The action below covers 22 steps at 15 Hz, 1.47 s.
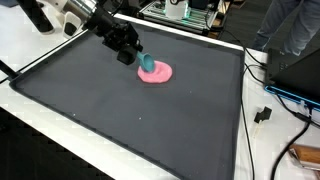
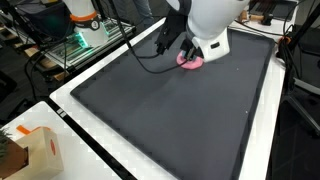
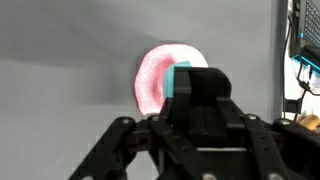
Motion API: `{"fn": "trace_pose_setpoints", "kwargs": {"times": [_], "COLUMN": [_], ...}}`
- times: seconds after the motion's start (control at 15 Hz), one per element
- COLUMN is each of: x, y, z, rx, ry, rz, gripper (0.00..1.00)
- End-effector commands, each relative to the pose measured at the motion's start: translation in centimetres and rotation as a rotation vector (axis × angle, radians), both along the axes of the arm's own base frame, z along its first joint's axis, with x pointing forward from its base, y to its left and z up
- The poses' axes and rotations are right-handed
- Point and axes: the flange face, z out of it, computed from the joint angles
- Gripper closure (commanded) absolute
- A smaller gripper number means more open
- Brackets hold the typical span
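A flat pink disc (image 1: 160, 74) lies on the dark grey mat (image 1: 120, 120), towards its far side. My gripper (image 1: 140, 58) reaches down over the disc's edge and is shut on a small teal object (image 1: 148, 65), which sits right at the pink surface. In the wrist view the teal object (image 3: 180, 78) shows beside the closed black fingers (image 3: 205, 85), with the pink disc (image 3: 150, 82) behind them. In an exterior view the white arm covers most of the gripper, and only part of the pink disc (image 2: 190, 62) shows. Whether the object rests on the disc I cannot tell.
A white table border (image 1: 40, 110) frames the mat. Cables and a black plug (image 1: 264, 114) lie off its one side. A person in blue (image 1: 295, 25) stands at the back corner. A cardboard box (image 2: 30, 152) sits at a near corner, and equipment racks (image 2: 60, 40) stand beyond the mat.
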Motion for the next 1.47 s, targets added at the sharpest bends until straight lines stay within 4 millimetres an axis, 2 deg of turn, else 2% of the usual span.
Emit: {"fn": "trace_pose_setpoints", "kwargs": {"times": [0.0, 0.4, 0.73, 1.07, 1.4], "x": [-1.0, -1.5, -2.1, -2.9, -3.7], "y": [1.0, 3.4, 6.6, 10.1, 12.3], "z": [3.5, 8.7, 12.1, 14.0, 14.7], "rx": [-0.048, -0.175, -0.329, -0.471, -0.568], "ry": [-0.023, -0.066, -0.105, -0.179, -0.227], "rz": [0.01, 0.026, 0.032, 0.023, 0.018], "gripper": [0.75, 0.75, 0.75, 0.75, 0.75]}}
